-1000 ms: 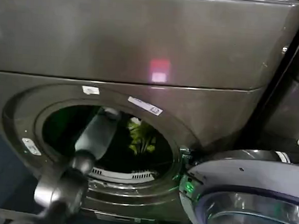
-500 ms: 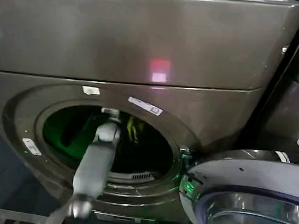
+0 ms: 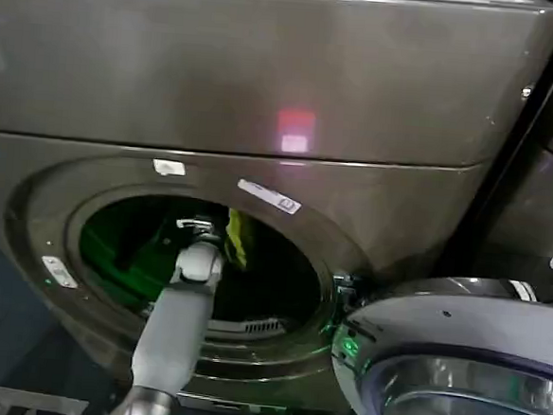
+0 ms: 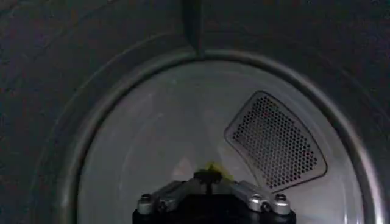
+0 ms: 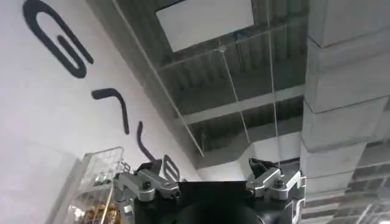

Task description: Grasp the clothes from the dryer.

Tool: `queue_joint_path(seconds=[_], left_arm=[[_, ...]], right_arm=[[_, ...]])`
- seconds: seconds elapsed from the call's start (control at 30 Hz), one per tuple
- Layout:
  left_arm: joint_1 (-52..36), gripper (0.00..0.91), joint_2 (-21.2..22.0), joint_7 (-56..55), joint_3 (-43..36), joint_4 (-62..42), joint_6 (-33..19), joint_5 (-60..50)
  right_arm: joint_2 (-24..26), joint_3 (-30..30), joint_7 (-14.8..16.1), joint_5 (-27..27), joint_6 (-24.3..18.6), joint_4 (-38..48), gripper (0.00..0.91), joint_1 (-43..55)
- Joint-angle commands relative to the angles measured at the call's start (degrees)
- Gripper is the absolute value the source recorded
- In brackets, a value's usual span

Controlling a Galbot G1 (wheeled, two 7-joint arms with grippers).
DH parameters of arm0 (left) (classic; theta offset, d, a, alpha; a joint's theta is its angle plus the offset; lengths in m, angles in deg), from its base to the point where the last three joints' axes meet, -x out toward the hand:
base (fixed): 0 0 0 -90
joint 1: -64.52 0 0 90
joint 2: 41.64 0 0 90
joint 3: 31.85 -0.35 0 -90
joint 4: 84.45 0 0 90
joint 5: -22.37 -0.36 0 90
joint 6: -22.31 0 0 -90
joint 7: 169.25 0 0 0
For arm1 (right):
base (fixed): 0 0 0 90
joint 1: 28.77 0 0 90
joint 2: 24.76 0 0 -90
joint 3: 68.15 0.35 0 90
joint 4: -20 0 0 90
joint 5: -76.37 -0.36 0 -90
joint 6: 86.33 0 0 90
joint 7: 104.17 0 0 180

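Observation:
The dryer (image 3: 265,93) is a dark grey-brown machine with its round porthole open. My left arm reaches through the porthole, and the left gripper (image 3: 197,227) is inside the drum. The clothes (image 3: 235,237), a strip of bright yellow-green fabric, hang right beside that gripper, clear of the drum floor. In the left wrist view the left gripper (image 4: 209,178) is shut, with a bit of yellow-green clothes (image 4: 213,168) pinched at its tips. My right gripper (image 5: 209,176) is parked away from the dryer, pointing at the ceiling, with its fingers wide apart and nothing between them.
The dryer's round door (image 3: 455,363) hangs open at the lower right, close to the porthole. A slotted grille (image 3: 249,326) lines the porthole's lower lip. A perforated panel (image 4: 274,143) sits on the drum's back wall. Another machine (image 3: 542,207) stands on the right.
The clothes lay low in the drum to the right of centre. They now hang higher and further left at my left gripper. My left forearm has swung upright and drawn partly back out.

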Motion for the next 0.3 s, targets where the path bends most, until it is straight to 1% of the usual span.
queue_joint_path(seconds=[0.03,0.3], left_arm=[[1.28,0.000,0.51,-1.05,0.14,1.17,-0.98,-0.07],[1.14,0.000,0.01,-0.71,-0.20,1.02,-0.47,0.32]], right_arm=[[0.09,0.97,0.16,0.19,0.43,0.70,0.907,-0.22],[0.05,2.23,0.79,0.29,0.95,1.41,0.907,-0.47]])
